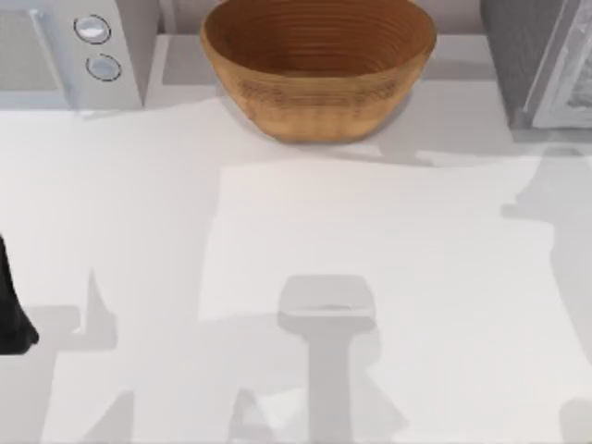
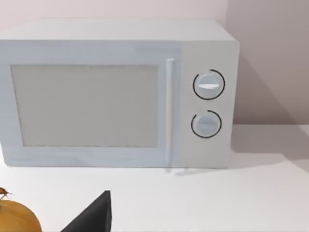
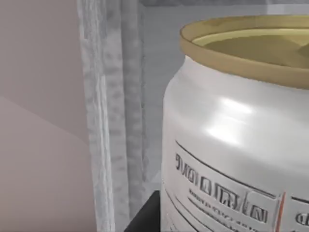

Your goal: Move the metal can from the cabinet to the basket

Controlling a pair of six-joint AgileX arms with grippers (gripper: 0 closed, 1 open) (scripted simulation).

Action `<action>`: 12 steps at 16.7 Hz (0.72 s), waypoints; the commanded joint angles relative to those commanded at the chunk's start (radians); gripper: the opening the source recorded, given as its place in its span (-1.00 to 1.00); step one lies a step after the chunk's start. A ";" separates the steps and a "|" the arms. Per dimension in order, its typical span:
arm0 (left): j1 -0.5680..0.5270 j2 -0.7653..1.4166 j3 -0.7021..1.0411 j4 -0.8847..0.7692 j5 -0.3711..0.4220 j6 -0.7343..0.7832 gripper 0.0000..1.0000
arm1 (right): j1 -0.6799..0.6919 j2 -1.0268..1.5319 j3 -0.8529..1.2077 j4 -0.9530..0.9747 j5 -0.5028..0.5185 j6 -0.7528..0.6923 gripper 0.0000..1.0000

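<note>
clearly the work at the cabinet (image 1: 518,65) at the far right is underway: the metal can (image 3: 231,145) looms right before the right wrist camera, beside the door panel. i cannot tell the jaw state. next comes a carry left to the basket (image 1: 319,69); the left arm (image 1: 11,305) idles at the left edge.

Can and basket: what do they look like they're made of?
The metal can looks like polished silver metal: bright highlights on its wall, a golden-toned rim, embossed label marks. The basket looks woven, probably wicker or cane: matte tan-brown, with ribbed rings inside.
</note>
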 joint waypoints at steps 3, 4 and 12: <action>0.000 0.000 0.000 0.000 0.000 0.000 1.00 | 0.090 0.347 0.248 0.064 0.092 0.000 -1.00; 0.000 0.000 0.000 0.000 0.000 0.000 1.00 | 0.122 0.463 0.331 0.085 0.120 0.000 -1.00; 0.000 0.000 0.000 0.000 0.000 0.000 1.00 | 0.369 1.242 0.906 0.243 0.289 0.004 -1.00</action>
